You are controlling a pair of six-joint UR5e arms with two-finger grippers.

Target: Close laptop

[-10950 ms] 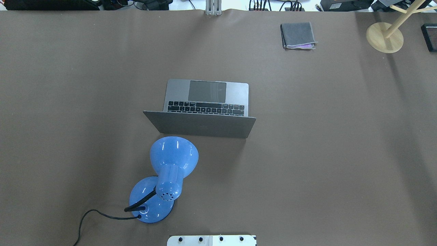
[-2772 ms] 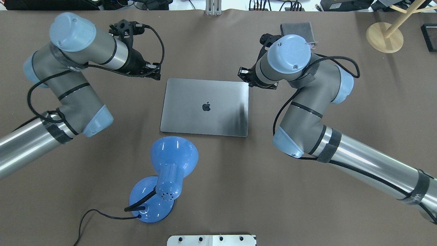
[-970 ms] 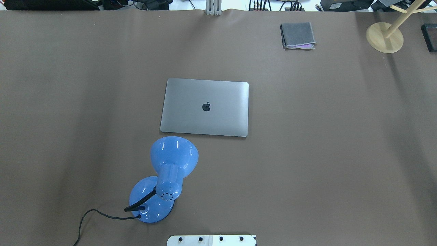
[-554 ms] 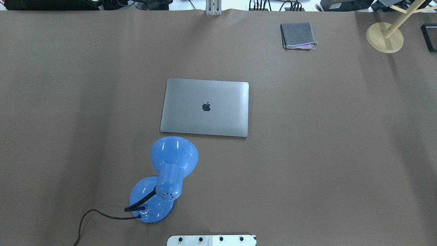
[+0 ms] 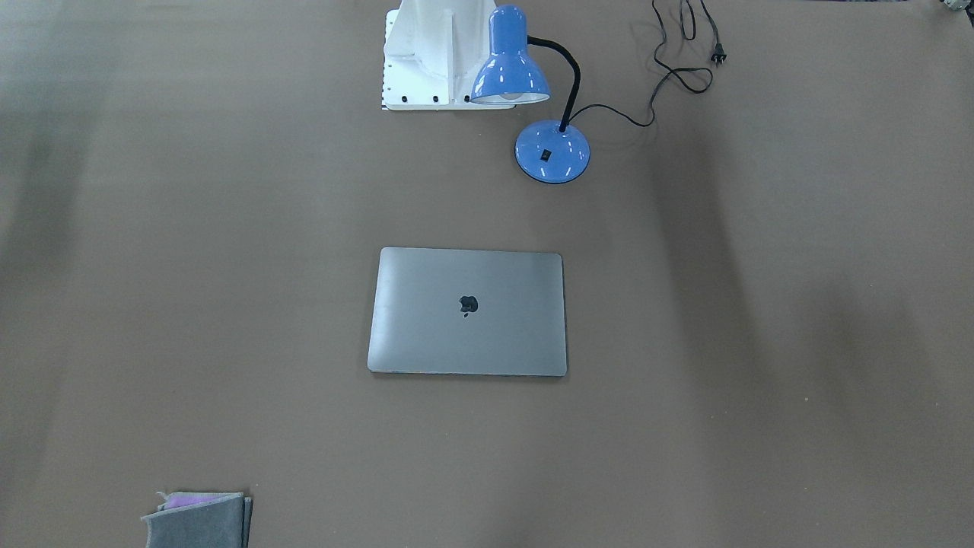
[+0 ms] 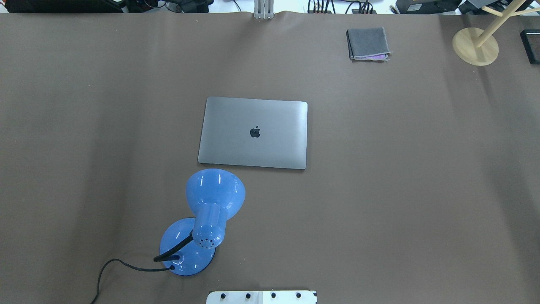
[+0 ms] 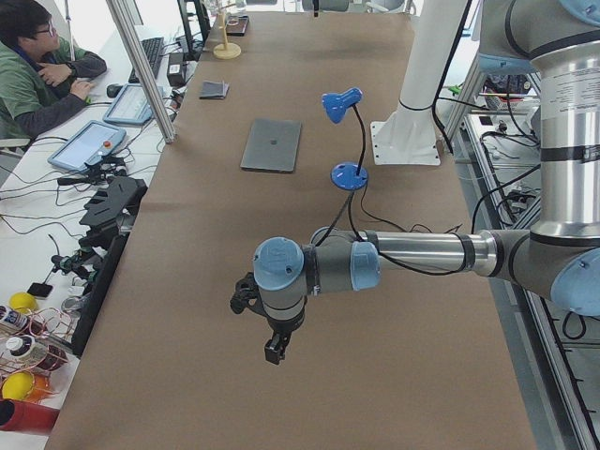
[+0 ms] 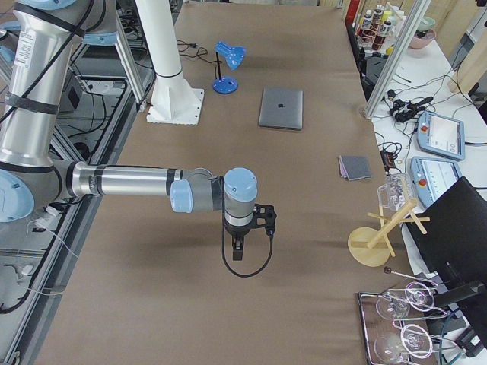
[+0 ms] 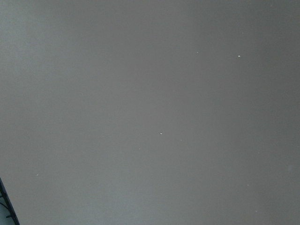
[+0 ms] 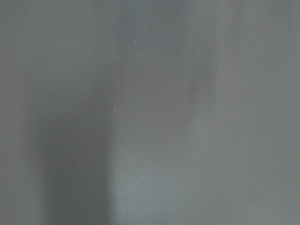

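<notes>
The space-grey laptop (image 6: 253, 133) lies flat and shut in the middle of the brown table, its dark apple logo facing up. It also shows in the front-facing view (image 5: 468, 310), the left view (image 7: 272, 144) and the right view (image 8: 281, 107). Neither arm is over the table's middle. My left gripper (image 7: 273, 351) hangs over bare table far from the laptop, seen only in the left view. My right gripper (image 8: 237, 249) hangs over bare table at the other end, seen only in the right view. I cannot tell whether either is open or shut. Both wrist views show only bare table.
A blue desk lamp (image 6: 206, 215) stands just on the robot's side of the laptop, its cord (image 6: 114, 266) trailing left. A folded grey cloth (image 6: 368, 43) lies far right. A wooden stand (image 6: 476, 44) is at the far right corner. The robot's white base (image 5: 434, 53) is nearby.
The laptop, open 11 s ago, is now shut. Both arms, beside it earlier, have left the overhead view. Nothing has moved in the last second.
</notes>
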